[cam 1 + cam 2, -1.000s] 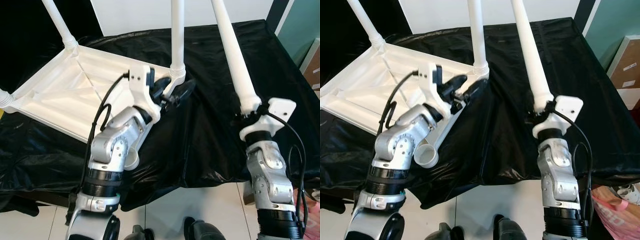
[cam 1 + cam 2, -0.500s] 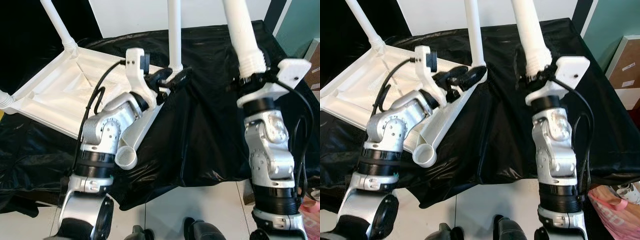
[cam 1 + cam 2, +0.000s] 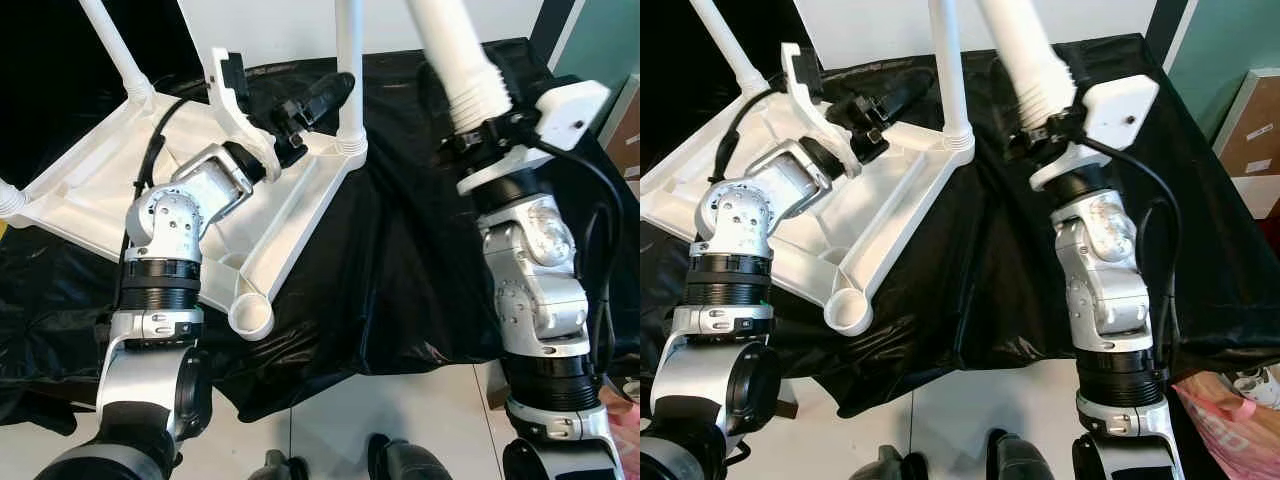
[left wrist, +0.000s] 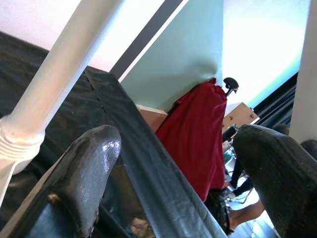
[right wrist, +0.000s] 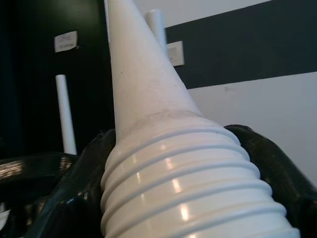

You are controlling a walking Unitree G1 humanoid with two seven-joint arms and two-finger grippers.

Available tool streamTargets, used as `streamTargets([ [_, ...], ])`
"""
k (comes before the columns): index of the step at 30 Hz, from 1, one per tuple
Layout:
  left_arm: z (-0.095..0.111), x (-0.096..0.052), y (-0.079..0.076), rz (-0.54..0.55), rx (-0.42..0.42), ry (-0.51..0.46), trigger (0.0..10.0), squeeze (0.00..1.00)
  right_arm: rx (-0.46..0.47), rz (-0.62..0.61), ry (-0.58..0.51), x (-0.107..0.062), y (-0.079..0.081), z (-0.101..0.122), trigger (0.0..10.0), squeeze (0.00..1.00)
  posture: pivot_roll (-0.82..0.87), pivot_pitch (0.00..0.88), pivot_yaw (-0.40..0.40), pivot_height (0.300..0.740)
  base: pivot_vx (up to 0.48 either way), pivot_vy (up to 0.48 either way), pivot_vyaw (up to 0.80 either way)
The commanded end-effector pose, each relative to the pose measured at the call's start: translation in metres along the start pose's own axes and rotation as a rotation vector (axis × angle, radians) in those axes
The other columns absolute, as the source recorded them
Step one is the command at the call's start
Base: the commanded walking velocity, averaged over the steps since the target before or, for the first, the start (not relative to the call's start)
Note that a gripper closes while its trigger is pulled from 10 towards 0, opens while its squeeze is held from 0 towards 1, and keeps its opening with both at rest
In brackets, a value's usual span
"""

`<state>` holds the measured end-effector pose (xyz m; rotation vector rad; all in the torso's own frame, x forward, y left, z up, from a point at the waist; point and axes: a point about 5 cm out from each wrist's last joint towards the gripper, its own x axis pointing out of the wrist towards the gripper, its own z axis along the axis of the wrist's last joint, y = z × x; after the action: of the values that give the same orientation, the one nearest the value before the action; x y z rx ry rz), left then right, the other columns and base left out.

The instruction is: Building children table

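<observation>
One leg in hand, one socket still empty

Overturned white tabletop (image 3: 120, 170) lies underside-up on the black cloth (image 3: 400, 270). Fitted legs stand up from its other corners, one just behind my left gripper (image 3: 318, 98). The near corner socket (image 3: 251, 319) gapes open at the table edge.

My right gripper (image 3: 1035, 128) is clamped on the loose leg (image 3: 455, 50) at its ribbed threaded collar (image 5: 193, 183); the wrist view shows the black fingers (image 5: 74, 198) wrapped on both sides. The left gripper hangs above the tabletop with fingers spread, gripping nothing.

Risks as I read them:
- The leg is long and held near one end, so it could swing and knock the standing leg (image 3: 349, 60).
- The socket sits well apart from the leg, low and to my left. If I bring the leg in tilted, I expect the threads to cross or jam.
- Nothing pins the tabletop, and the cloth looks slick. Pushing down may slide the top or tip it off the edge.
</observation>
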<state>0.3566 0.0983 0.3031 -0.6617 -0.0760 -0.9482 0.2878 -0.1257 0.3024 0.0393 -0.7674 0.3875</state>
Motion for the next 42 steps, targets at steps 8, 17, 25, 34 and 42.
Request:
streamTargets([
  [8, 0.016, -0.001, -0.02, -0.477, -0.11, -0.073, 10.0, 1.0, 0.021, 0.099, 0.036, -0.006, 0.012, -0.004, 10.0, 0.0, -0.15, 0.174, 0.072, 0.74, 0.0, 0.0, 0.0],
  [17, 0.023, -0.006, -0.035, -0.634, -0.139, -0.096, 10.0, 0.0, 0.024, 0.081, 0.142, -0.026, 0.013, -0.023, 10.0, 0.0, -0.16, 0.175, 0.074, 0.74, 0.0, 0.0, 0.0],
  [25, 0.014, -0.014, -0.044, -0.705, -0.104, -0.05, 10.0, 0.0, 0.03, 0.01, 0.176, -0.031, 0.008, -0.031, 10.0, 0.0, -0.16, 0.172, 0.077, 0.74, 0.0, 0.0, 0.0],
  [34, 0.006, -0.014, -0.047, -0.708, -0.095, -0.027, 10.0, 0.0, 0.044, 0.031, 0.205, -0.036, 0.012, -0.035, 10.0, 0.0, -0.16, 0.162, 0.077, 0.74, 0.0, 0.0, 0.0],
  [42, 0.007, 0.006, -0.027, -0.496, -0.067, -0.041, 10.0, 0.0, 0.075, 0.198, 0.264, -0.047, 0.036, -0.042, 10.0, 0.0, -0.17, 0.17, 0.084, 0.74, 0.0, 0.0, 0.0],
])
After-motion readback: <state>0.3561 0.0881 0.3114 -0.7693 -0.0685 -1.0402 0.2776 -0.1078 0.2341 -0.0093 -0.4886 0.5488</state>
